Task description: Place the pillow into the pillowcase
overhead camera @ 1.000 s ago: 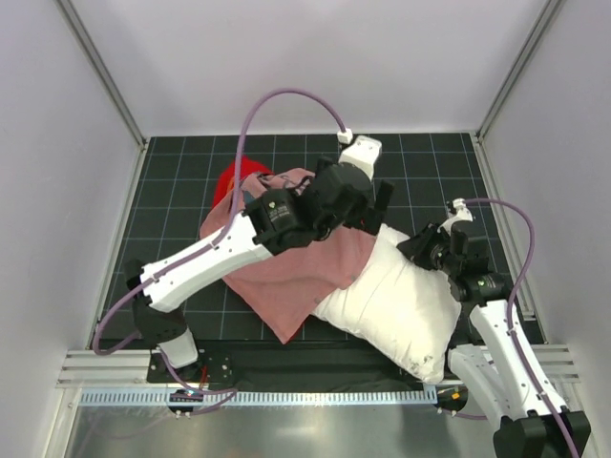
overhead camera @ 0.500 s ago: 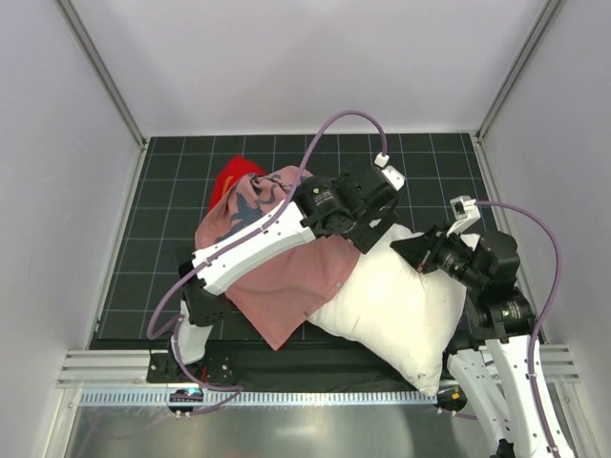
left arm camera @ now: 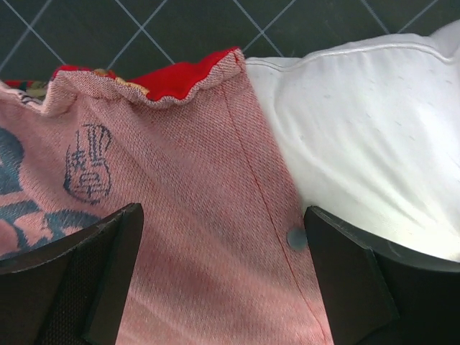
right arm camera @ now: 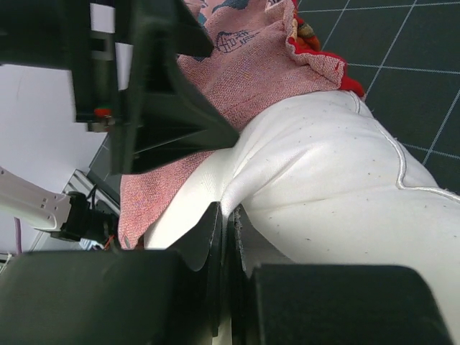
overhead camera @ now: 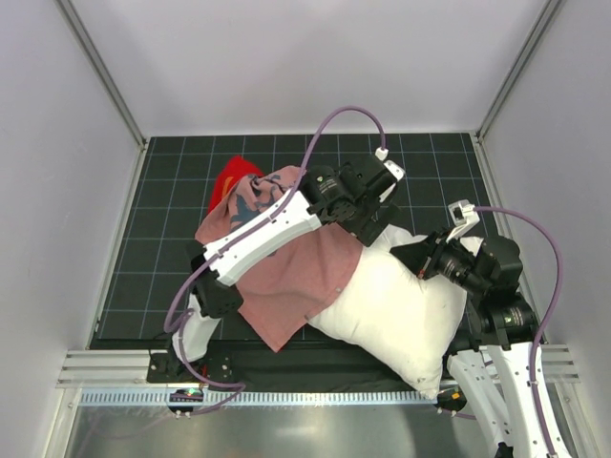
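The large floppy red fabric pillowcase (overhead camera: 286,272) lies crumpled on the black gridded mat (overhead camera: 162,200), mostly showing its pale pink reverse side with faint dark blue print; a strip of bright red shows at its far edge. The large plump plain white stuffed pillow (overhead camera: 396,310) lies just beside the pillowcase, on the side towards the right arm, and nearly all of it is outside the pillowcase. Only the pillowcase's stitched edge drapes over the pillow's nearest end, touching it. In the left wrist view a small grey round dot (left arm camera: 296,238) sits on the pillowcase close to that edge.

The left gripper (left arm camera: 223,215) hangs over the pillowcase's stitched edge, right where pink cloth meets white, with its jaws spread wide and nothing between them; whether its fingers touch the cloth cannot be told. The right gripper (right arm camera: 224,233) is off the pillowcase, near that same edge, with its fingers pressed together on a pinched fold of the pillow's white cover, which rises into a small ridge at the fingertips
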You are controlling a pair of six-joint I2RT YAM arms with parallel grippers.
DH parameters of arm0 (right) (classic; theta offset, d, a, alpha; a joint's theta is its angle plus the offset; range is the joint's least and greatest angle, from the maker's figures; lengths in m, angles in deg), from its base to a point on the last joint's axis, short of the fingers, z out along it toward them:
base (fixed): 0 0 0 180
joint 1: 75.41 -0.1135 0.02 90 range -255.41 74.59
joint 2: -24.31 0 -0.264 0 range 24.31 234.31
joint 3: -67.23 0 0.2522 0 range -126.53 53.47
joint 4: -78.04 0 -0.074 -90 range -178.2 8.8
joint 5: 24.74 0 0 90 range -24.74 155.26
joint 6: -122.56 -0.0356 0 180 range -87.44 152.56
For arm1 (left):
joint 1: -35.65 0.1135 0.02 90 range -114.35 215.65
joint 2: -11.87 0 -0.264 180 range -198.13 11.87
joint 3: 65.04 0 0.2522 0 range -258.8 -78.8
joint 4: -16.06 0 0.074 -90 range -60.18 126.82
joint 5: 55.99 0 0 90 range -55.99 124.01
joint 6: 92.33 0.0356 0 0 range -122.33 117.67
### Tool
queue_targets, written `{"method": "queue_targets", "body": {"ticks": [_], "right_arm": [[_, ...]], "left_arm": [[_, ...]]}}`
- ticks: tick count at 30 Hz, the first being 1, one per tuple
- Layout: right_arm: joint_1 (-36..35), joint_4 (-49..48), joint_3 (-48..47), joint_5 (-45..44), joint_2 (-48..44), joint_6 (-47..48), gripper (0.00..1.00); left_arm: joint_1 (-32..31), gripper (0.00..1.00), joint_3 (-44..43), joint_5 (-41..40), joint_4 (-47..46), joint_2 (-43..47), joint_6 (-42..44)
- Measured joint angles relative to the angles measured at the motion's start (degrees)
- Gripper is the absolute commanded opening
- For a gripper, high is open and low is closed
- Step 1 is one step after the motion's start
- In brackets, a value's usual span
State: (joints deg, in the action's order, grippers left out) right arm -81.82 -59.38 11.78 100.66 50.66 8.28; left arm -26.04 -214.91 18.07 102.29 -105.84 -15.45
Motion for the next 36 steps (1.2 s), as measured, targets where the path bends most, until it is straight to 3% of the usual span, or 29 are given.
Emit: {"method": "queue_targets", "body": {"ticks": [4,6,7,8,10,11,12,17,23,30,33,36], "right_arm": [[0.0,0.4,0.0,-0.2,-0.3,0.1,0.04],[0.0,0.6,0.0,-0.5,-0.5,0.2,0.04],[0.0,0.8,0.0,-0.8,-0.5,0.2,0.04],[0.0,0.9,0.1,-1.0,-0.6,0.2,0.04],[0.0,0.9,0.3,-1.6,-0.7,0.1,0.04],[0.0,0.9,0.5,-1.7,-0.8,0.1,0.04],[0.0,0.8,0.6,-1.9,-0.9,0.0,0.04],[0.0,-1.8,2.1,-2.7,1.4,-0.3,0.04],[0.0,-9.5,1.2,-4.7,13.0,-4.9,0.04],[-0.1,-12.1,-19.5,-6.6,29.1,-6.5,0.04],[-1.0,-15.7,-24.2,-6.6,28.0,-5.9,0.04],[-4.4,-18.2,-23.2,-6.6,23.9,-4.2,0.04]], "left_arm": [[2.2,0.94,-1.2,2.3,-0.1,-4.0,-0.5],[3.2,0.82,-1.7,3.8,-0.3,-5.9,-1.2],[3.8,0.74,-2.1,4.5,-0.5,-7.0,-1.6],[4.3,0.51,-2.8,5.2,-0.5,-8.2,-2.0],[5.3,0.29,-5.1,5.7,-0.8,-11.1,-3.2],[5.8,0.06,-6.1,5.7,-0.9,-12.5,-3.5],[6.3,0.00,-6.7,5.5,-1.1,-13.8,-4.1],[9.7,0.00,-6.8,7.5,-4.4,-15.0,-6.3],[14.6,0.00,-6.0,9.8,-15.5,-9.9,-11.0],[21.4,0.00,-6.4,10.5,-29.3,-4.1,-15.6],[22.3,0.00,2.4,11.4,-38.2,4.1,-15.8],[21.4,0.00,24.6,12.5,-50.4,20.5,-16.7]]}}
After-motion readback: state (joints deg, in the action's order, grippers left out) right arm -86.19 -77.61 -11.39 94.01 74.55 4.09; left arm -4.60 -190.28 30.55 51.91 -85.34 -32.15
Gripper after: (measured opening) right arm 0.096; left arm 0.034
